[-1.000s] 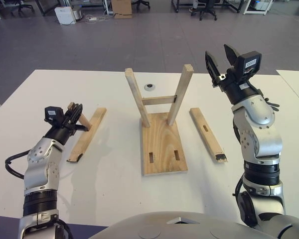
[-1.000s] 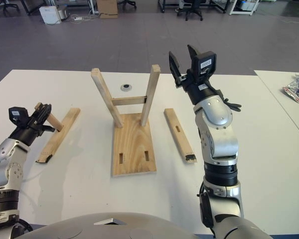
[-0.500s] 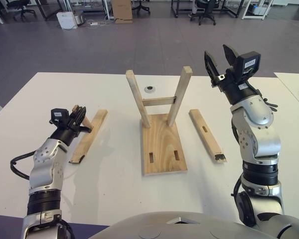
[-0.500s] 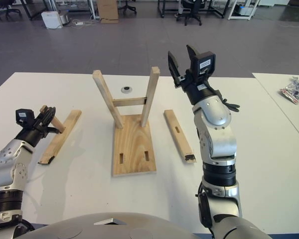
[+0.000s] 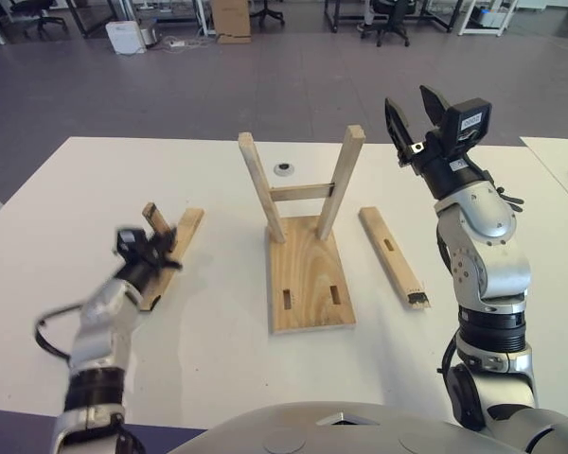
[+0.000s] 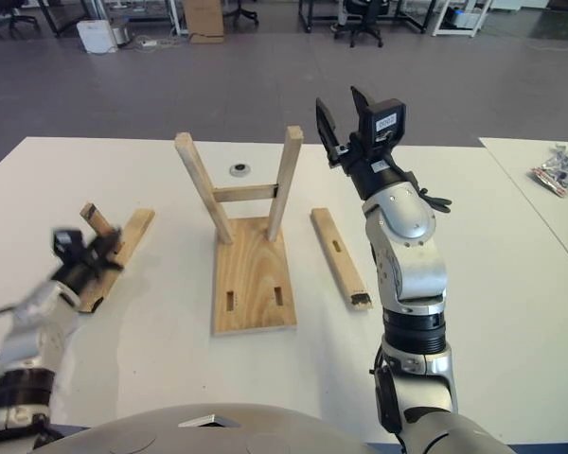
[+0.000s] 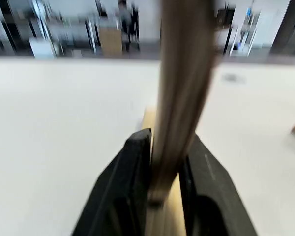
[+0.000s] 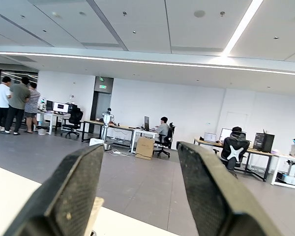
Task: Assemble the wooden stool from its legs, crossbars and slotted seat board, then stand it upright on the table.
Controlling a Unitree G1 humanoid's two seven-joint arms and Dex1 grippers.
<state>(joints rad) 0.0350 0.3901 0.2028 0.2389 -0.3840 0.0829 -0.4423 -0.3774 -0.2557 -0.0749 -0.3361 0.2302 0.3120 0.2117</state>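
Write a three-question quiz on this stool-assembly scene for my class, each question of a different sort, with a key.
1. True or false: the right gripper is open and holds nothing.
2. How many legs stand in the seat board? A) one B) two C) four
3. Short answer: what is the left gripper shut on?

Key
1. True.
2. B: two legs, joined by one crossbar.
3. A wooden bar, clamped between its fingers.
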